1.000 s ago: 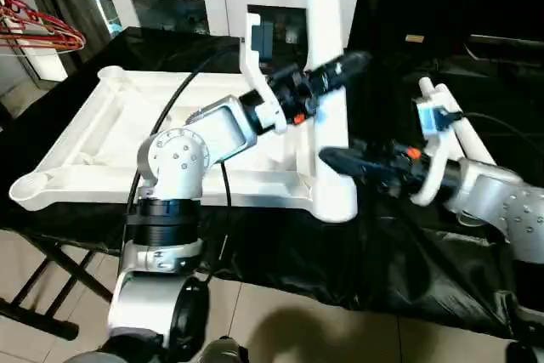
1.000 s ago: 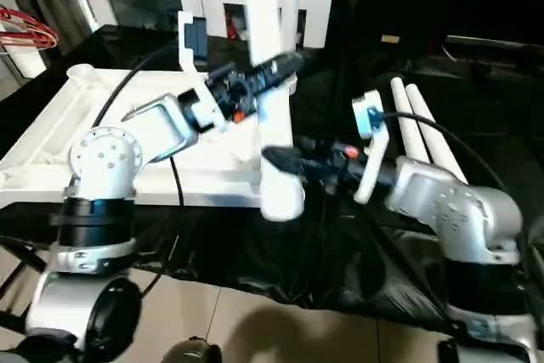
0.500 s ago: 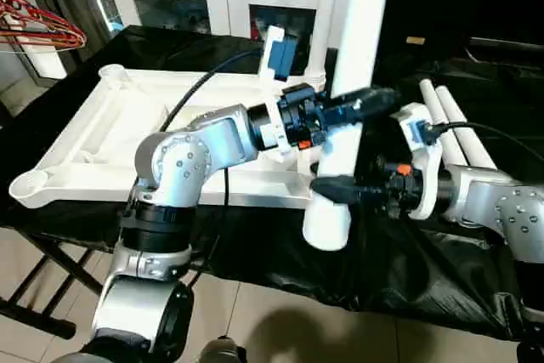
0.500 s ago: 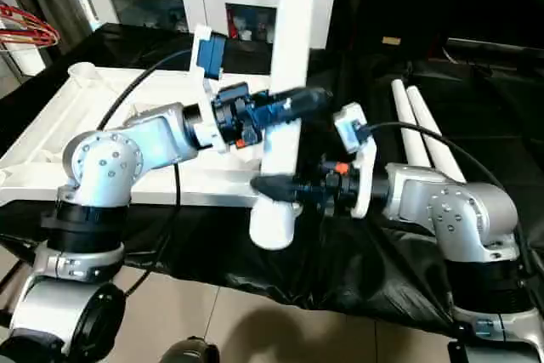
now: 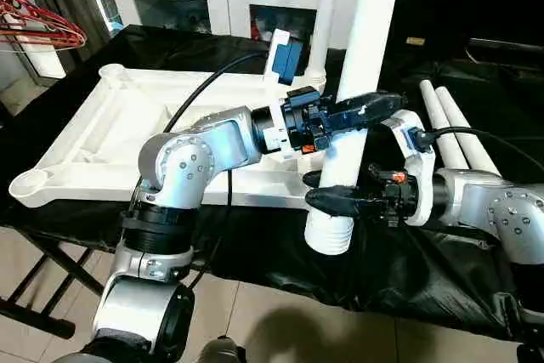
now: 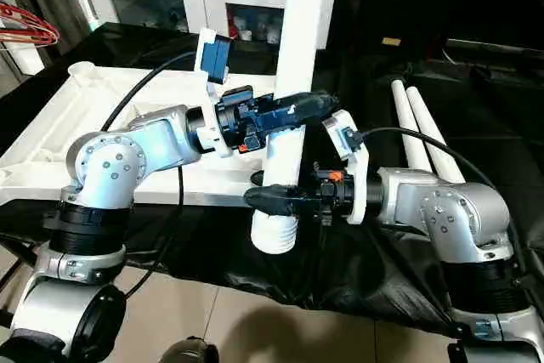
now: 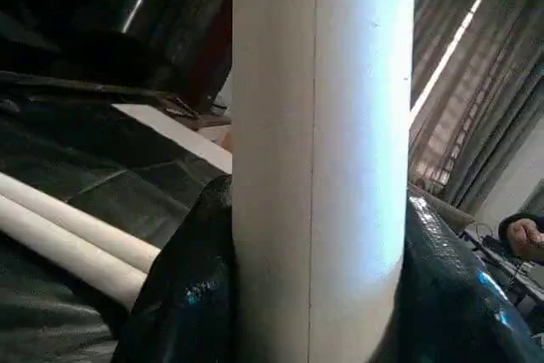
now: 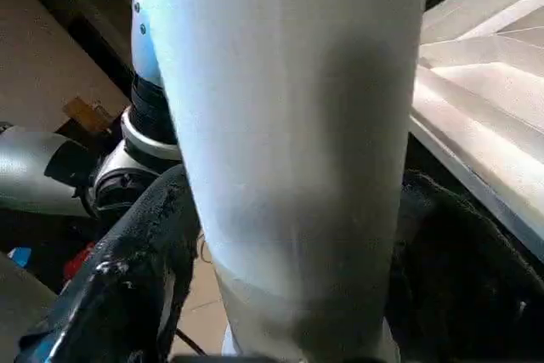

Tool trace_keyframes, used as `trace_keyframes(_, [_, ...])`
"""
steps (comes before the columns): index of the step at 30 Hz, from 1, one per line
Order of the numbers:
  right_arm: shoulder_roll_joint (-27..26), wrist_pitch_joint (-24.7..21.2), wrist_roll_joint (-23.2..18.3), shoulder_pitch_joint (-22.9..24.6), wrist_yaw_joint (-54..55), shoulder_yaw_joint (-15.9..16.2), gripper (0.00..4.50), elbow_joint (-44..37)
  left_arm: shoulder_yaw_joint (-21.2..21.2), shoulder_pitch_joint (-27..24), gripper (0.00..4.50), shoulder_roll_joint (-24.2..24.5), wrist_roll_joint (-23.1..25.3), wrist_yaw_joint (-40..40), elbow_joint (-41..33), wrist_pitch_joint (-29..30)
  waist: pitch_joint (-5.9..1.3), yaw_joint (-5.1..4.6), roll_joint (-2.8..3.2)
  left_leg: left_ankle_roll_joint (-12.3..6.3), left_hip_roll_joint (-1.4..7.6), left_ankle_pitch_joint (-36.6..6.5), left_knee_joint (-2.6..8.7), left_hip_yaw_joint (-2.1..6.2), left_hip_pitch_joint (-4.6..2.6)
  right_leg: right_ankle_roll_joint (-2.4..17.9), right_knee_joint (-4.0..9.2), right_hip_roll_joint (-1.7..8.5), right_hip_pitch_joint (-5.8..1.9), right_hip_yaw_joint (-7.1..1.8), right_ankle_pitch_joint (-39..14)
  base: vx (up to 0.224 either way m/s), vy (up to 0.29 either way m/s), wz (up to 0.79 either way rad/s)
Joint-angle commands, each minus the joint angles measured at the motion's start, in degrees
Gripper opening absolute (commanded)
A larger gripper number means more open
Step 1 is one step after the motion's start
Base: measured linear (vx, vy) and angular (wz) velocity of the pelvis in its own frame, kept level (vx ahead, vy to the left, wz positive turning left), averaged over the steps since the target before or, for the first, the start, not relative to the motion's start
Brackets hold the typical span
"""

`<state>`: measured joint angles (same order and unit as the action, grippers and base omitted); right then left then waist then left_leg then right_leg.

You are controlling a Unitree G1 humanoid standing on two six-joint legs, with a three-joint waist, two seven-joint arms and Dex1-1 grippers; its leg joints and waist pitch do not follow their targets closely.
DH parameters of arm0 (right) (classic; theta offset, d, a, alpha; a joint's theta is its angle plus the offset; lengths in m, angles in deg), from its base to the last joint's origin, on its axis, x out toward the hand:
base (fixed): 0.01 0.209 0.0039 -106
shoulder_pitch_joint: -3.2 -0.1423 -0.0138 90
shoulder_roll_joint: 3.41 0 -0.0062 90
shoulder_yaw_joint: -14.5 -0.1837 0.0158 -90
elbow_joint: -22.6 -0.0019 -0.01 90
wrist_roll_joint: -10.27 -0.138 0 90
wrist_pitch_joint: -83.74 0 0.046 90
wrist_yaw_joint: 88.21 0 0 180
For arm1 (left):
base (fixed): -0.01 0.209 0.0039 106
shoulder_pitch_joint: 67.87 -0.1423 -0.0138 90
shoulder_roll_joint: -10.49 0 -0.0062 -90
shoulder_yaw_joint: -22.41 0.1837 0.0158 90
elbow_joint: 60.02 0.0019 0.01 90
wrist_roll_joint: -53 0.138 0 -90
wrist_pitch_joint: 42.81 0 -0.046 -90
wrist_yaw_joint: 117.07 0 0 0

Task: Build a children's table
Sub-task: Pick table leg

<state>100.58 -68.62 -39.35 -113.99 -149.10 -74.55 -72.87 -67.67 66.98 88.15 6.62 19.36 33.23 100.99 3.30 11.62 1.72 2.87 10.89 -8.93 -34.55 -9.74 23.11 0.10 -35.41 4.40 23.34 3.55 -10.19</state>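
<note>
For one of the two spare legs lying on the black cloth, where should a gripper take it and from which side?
Judging by its pose, grip a spare leg mid-shaft, coming from above with the fingers straddling it crosswise. It lies flat on the black cloth, close to its twin along one side, so a side approach is blocked there. The shaft is a plain round cylinder, and mid-length should keep it balanced.

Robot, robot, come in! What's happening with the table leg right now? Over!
Left gripper shut on the table leg, held upright; right one around it, not yet closed. Tabletop upside down behind it. Two spare legs on the black cloth. Nothing blocking.
</note>
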Motion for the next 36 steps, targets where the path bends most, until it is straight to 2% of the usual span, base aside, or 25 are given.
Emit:
trace_keyframes(1, [0.92,0.37,0.47,0.06,-1.04,1.26,3.17,-0.61,0.17,0.45,1.85,0.22,-0.46,-0.70,-0.66,-0.17,-4.83,0.24,-1.35,-0.27,1.78,-6.90,3.27,0.50,-1.08,8.93,3.82,3.84,-3.08,-2.13,-11.32,0.000,0.000,0.00])
trace_keyframes(3, [0.90,0.51,0.66,0.19,-0.86,1.43,3.12,-0.57,0.34,0.60,1.85,0.39,-0.38,-0.96,-0.61,-0.13,-4.84,0.26,-1.35,-0.23,1.77,-6.86,3.25,0.49,-1.09,8.95,3.80,3.84,-3.08,-2.15,-11.16,0.000,0.000,0.00])
trace_keyframes(8, [0.80,0.72,0.77,0.33,-0.72,1.77,2.67,-0.66,0.49,0.79,1.85,0.52,-0.37,-1.31,-0.44,-0.09,-4.83,0.29,-1.07,-0.06,1.79,-7.25,3.28,0.56,-1.12,9.24,3.78,3.79,-3.05,-2.11,-11.06,0.000,0.000,0.00])
trace_keyframes(11, [0.53,0.83,0.82,0.45,-0.52,1.64,2.39,-0.53,0.57,0.84,1.85,0.51,-0.34,-1.32,-0.34,-0.14,-4.83,0.34,-1.12,0.02,1.78,-7.54,3.28,0.55,-1.14,9.31,3.82,3.83,-3.08,-2.12,-11.18,0.000,0.000,0.00])
trace_keyframes(12, [0.46,0.91,0.86,0.50,-0.48,1.62,2.34,-0.45,0.62,0.82,1.85,0.53,-0.34,-1.34,-0.37,-0.10,-4.87,0.41,-0.94,0.08,1.79,-7.68,3.25,0.57,-1.16,9.30,3.79,3.81,-3.05,-2.12,-11.22,0.000,0.000,0.00])
trace_keyframes(15, [0.35,1.10,0.96,0.64,-0.50,1.58,2.13,-0.40,0.85,0.68,1.85,0.65,-0.37,-1.57,-0.52,0.11,-4.88,0.50,-1.00,0.15,1.78,-7.78,3.24,0.57,-1.17,9.24,3.81,3.81,-3.07,-2.13,-10.98,0.000,0.000,0.00])
trace_keyframes(22, [-0.01,1.88,1.41,0.93,0.24,1.55,2.01,-0.50,1.46,0.55,1.85,0.95,-0.18,-2.40,-0.80,0.36,-4.91,0.69,-0.74,0.35,1.82,-8.18,3.26,0.64,-1.22,9.50,3.75,3.77,-3.03,-2.14,-10.59,0.000,0.000,0.00])
trace_keyframes(24, [-0.15,2.26,1.60,1.12,0.51,1.51,1.99,-0.54,1.70,0.86,1.85,0.85,1.32,-1.10,0.11,-0.47,-4.91,0.73,-0.69,0.47,1.81,-8.43,3.26,0.65,-1.21,9.42,3.76,3.77,-3.06,-2.14,-10.69,0.000,0.000,0.00])
trace_keyframes(25, [-0.13,2.29,1.52,1.19,0.50,1.47,1.99,-0.59,1.65,1.01,2.20,0.72,1.80,-0.31,0.49,-0.62,-4.91,0.77,-0.71,0.47,1.79,-8.48,3.23,0.63,-1.23,9.38,3.79,3.75,-3.03,-2.15,-10.71,0.000,0.000,0.00])
trace_keyframes(27, [-0.36,2.23,1.07,1.26,0.77,1.05,1.99,-0.72,0.02,1.58,2.55,0.04,0.09,0.38,1.90,0.95,-4.83,0.86,-0.64,0.58,1.71,-9.15,3.22,0.61,-1.25,9.11,3.94,3.72,-2.97,-2.14,-11.77,0.000,0.000,0.00])
trace_keyframes(30, [-0.59,2.64,0.98,1.50,1.01,0.70,1.93,-0.81,-1.43,1.76,2.61,-0.54,-0.67,0.34,2.00,-0.42,-4.83,0.99,-0.56,0.92,1.80,-10.01,3.29,0.71,-1.24,8.93,4.04,3.82,-2.98,-2.14,-12.85,0.000,0.000,0.00])
trace_keyframes(31, [-0.75,2.87,1.01,1.64,1.08,0.55,1.91,-0.88,-1.73,1.73,2.90,-0.72,-0.54,0.39,1.92,-1.37,-4.84,1.08,-0.54,1.00,1.83,-10.17,3.33,0.76,-1.28,8.76,4.02,3.81,-2.97,-2.12,-13.06,0.000,0.000,0.00])
trace_keyframes(36, [-2.08,4.97,1.80,2.16,2.47,-0.17,1.91,-0.67,-5.54,1.67,2.99,-2.17,-3.61,0.97,2.47,-2.70,-4.85,1.12,-0.39,1.05,1.76,-10.56,3.28,0.75,-1.16,8.91,4.07,3.81,-2.88,-2.08,-12.56,0.000,0.000,0.00])
